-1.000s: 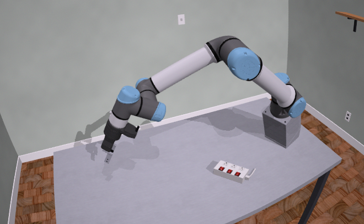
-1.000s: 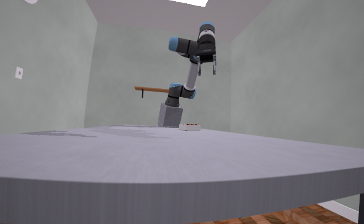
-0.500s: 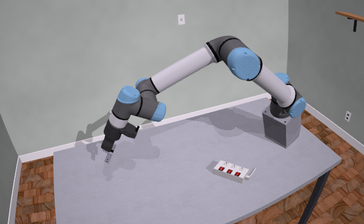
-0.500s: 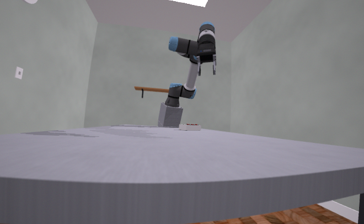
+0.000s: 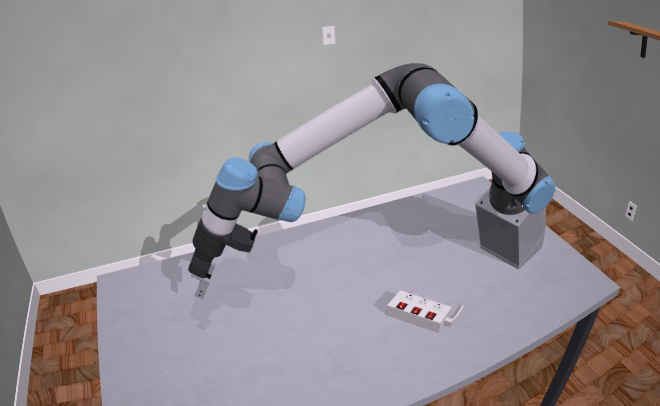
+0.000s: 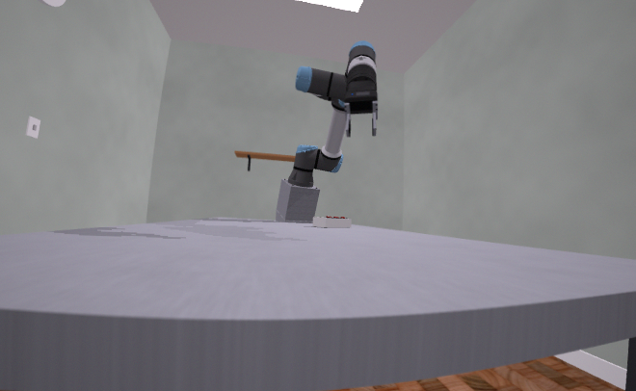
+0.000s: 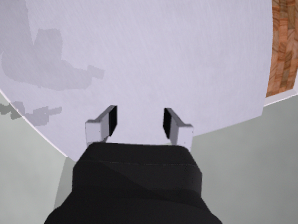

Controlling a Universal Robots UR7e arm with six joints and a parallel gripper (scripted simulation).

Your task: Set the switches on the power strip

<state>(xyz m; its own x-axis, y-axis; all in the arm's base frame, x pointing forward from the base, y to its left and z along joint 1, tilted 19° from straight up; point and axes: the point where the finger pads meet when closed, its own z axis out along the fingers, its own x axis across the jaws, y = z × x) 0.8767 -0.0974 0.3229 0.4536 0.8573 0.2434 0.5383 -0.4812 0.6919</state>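
- The jaws (image 6: 360,127) hang wide open, gripping nothing, high over the surface (image 5: 322,363) near its far left corner.
- The power strip (image 5: 417,310) lies flat towards the right edge, well apart.

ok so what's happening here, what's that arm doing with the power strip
Nothing yet. The arm is holding its hand open and empty above the far end of the table, well away from the power strip. The strip lies flat, right way up, near the arm's base, with its cable stub at one end. Its three red switches haven't been touched; their on or off positions are too small to read.
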